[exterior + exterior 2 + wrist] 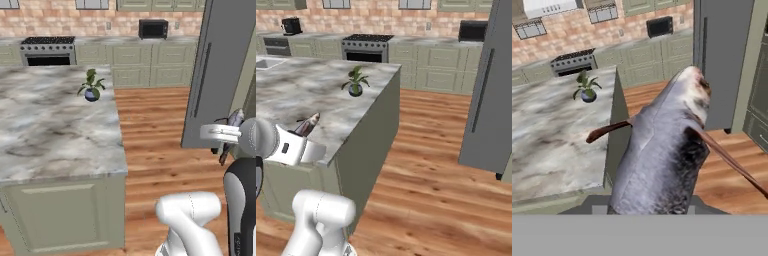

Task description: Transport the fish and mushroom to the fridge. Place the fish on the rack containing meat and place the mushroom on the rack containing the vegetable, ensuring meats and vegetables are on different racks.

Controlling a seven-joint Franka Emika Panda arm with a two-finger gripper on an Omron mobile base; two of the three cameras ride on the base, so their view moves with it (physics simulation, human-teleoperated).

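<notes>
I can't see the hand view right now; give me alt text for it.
A grey fish held in the hand fills the centre, head pointing up toward the grey fridge door. To its left is a marble counter with a small potted plant; stove and microwave line the back wall.

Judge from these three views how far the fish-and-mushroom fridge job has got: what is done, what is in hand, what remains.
Done: the fish is off the counter, clamped in the gripper and poking up from it. In hand: carrying it past the marble island toward the fridge, whose grey door stands across the wood floor. Left: placing the fish on the meat rack, then fetching and shelving the mushroom.
</notes>
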